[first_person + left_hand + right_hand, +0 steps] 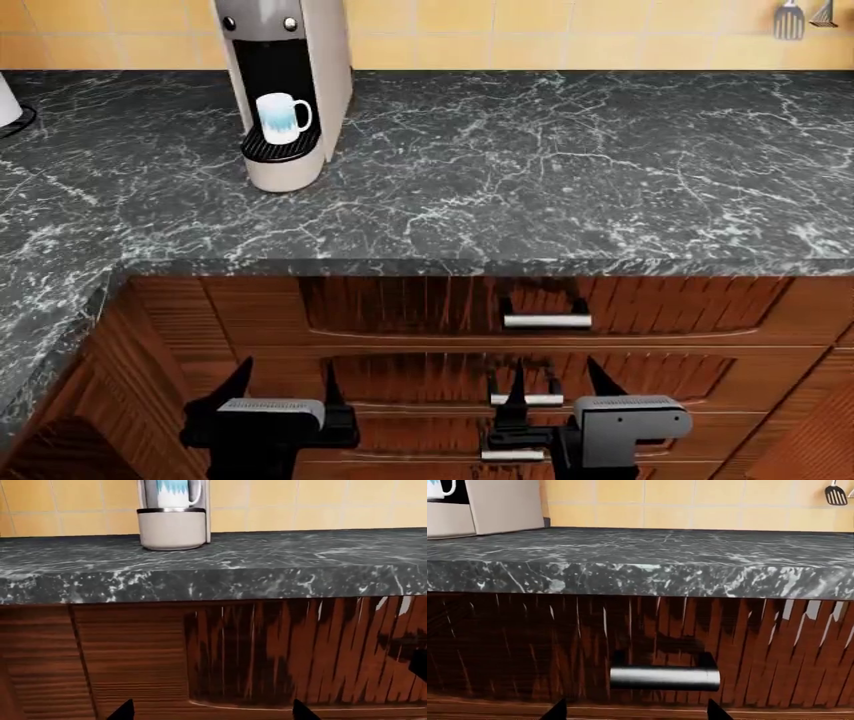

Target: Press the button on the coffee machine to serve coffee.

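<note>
On the marble counter (534, 170) — unlabelled coffee machine (287, 85), mug (280, 117) inside, both arms' fingers spread.

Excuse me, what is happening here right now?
A two-armed robot stands before a kitchen counter. Nothing is being handled yet: the left hand and the right hand hang open, low in front of the drawers. The coffee machine, with a mug on its tray, waits unpressed at the counter's back left.

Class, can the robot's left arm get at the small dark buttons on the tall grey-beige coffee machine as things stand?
Probably yes. The left tool hangs open below the dark marble counter edge, and the buttons face forward with bare counter before the coffee machine. It must first rise above the counter.
</note>
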Motion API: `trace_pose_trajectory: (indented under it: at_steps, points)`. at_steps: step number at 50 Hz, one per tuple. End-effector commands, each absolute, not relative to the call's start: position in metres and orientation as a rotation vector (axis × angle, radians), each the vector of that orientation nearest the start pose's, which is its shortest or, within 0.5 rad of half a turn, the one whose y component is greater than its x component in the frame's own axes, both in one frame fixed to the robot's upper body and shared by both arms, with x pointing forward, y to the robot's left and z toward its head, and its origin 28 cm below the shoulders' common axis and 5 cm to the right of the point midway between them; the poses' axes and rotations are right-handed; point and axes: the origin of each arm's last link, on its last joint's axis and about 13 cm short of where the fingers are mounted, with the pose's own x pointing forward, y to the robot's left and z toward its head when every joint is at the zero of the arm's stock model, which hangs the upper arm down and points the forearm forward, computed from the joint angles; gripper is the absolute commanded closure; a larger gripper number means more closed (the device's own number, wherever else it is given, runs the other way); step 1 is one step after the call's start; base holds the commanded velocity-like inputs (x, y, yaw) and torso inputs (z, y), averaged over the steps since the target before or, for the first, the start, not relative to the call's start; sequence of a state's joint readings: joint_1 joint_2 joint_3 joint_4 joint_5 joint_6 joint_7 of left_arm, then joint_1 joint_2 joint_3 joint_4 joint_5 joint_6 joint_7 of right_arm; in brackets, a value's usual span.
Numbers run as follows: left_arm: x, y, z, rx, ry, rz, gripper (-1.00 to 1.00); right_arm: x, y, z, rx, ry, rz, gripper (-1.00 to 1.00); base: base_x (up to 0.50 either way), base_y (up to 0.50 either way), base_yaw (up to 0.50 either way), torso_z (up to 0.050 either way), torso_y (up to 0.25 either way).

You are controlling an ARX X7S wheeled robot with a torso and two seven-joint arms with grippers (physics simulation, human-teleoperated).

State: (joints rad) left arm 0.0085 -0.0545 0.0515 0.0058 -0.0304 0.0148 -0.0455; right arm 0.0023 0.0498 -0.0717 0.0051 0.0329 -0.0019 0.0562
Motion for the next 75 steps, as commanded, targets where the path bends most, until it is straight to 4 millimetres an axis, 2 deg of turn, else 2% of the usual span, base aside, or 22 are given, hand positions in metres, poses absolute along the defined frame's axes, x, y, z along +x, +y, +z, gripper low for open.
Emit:
trace_pose_trajectory:
  at_steps: [1, 39, 47, 48, 49, 58, 64, 65, 68, 70, 73, 75]
  points:
    - [0.207, 0.205, 0.019, 0.019, -0.06, -0.018, -1.0, 0.21, -0.094, 0.012, -0.022, 0.01, 0.012, -1.0, 0.0, 0.0, 0.0, 0.05, 0.0]
    - [0.206, 0.211, 0.017, 0.01, -0.054, -0.015, -1.0, 0.21, -0.094, 0.011, -0.039, 0.017, 0.005, -1.0, 0.0, 0.0, 0.0, 0.05, 0.0]
    - [0.208, 0.21, 0.016, -0.004, -0.022, -0.011, -1.0, 0.211, -0.094, 0.012, -0.041, 0.019, 0.006, -1.0, 0.0, 0.0, 0.0, 0.0, 0.0]
    - [0.212, 0.169, -0.028, 0.056, -0.017, -0.087, -1.0, 0.215, -0.068, -0.05, -0.102, 0.134, -0.017, -1.0, 0.0, 0.0, 0.0, 0.0, 0.0]
    - [0.207, 0.21, 0.017, -0.007, -0.027, -0.011, -1.0, 0.211, -0.094, 0.012, -0.041, 0.019, 0.006, -1.0, 0.0, 0.0, 0.0, 0.0, 0.0]
    - [0.204, 0.214, 0.019, 0.024, -0.044, -0.004, -1.0, 0.209, -0.096, 0.011, -0.07, 0.042, -0.014, -1.0, 0.0, 0.0, 0.0, 0.0, 0.0]
    - [0.204, 0.212, 0.023, -0.029, -0.021, -0.001, -1.0, 0.208, -0.097, 0.019, -0.072, 0.003, -0.017, -1.0, 0.0, 0.0, 0.0, 0.0, 0.0]
    - [0.204, 0.211, 0.028, 0.006, -0.046, -0.001, -1.0, 0.208, -0.097, 0.023, -0.091, -0.008, -0.027, -1.0, 0.0, 0.0, 0.0, 0.0, 0.0]
    - [0.204, 0.214, 0.039, -0.029, -0.042, 0.006, -1.0, 0.209, -0.099, 0.031, -0.083, -0.024, -0.029, -1.0, 0.0, 0.0, 0.0, 0.0, 0.0]
    - [0.204, 0.209, 0.05, -0.021, -0.011, -0.046, -1.0, 0.21, -0.1, 0.045, -0.091, -0.05, -0.028, -1.0, 0.0, 0.0, 0.0, 0.0, 0.0]
    - [0.207, 0.208, 0.084, -0.009, -0.063, -0.037, -1.0, 0.212, -0.103, 0.07, -0.142, -0.083, -0.025, -1.0, 0.0, 0.0, 0.0, 0.0, 0.0]
    - [0.209, 0.209, 0.099, 0.038, -0.083, -0.058, -1.0, 0.211, -0.104, 0.083, -0.148, -0.095, -0.021, -1.0, 0.0, 0.0, 0.0, 0.0, 0.0]
